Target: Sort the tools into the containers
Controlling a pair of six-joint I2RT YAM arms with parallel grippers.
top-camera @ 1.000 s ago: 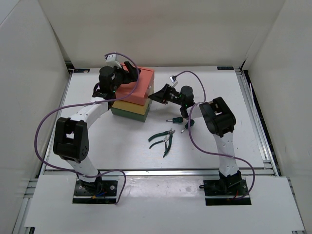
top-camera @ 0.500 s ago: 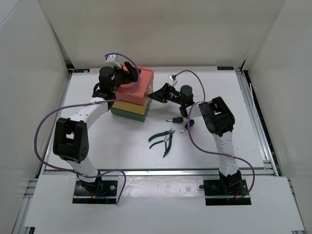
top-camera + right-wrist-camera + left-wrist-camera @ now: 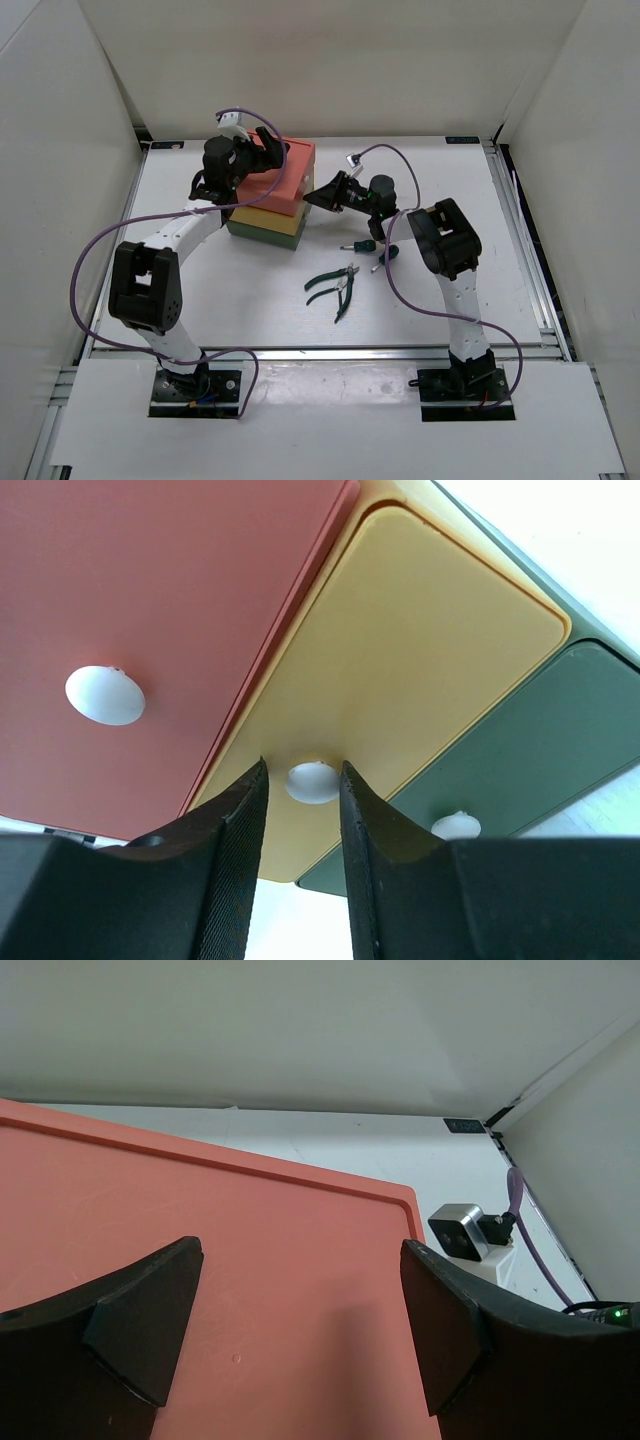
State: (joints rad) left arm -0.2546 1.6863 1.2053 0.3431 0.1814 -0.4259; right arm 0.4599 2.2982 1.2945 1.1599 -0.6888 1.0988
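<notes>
The three stacked drawers, salmon-red (image 3: 285, 178) on top, yellow (image 3: 272, 223) and dark green (image 3: 238, 228), stand at the back left. My left gripper (image 3: 264, 150) is open, its fingers spread wide just over the red top (image 3: 250, 1250). My right gripper (image 3: 313, 197) is at the drawer fronts, open narrowly, its fingertips on either side of the yellow drawer's white knob (image 3: 312, 781) with a small gap on the left. Two pliers (image 3: 334, 287) and two green-handled screwdrivers (image 3: 358, 246) lie on the table. The wrenches are out of view.
In the right wrist view the red drawer's knob (image 3: 104, 695) and the green drawer's knob (image 3: 456, 825) flank the yellow one. White walls enclose the table (image 3: 450, 200). The right arm's camera (image 3: 460, 1231) shows past the red top's corner.
My right gripper has stayed in place at the drawer fronts. The left arm and the tools have not moved.
</notes>
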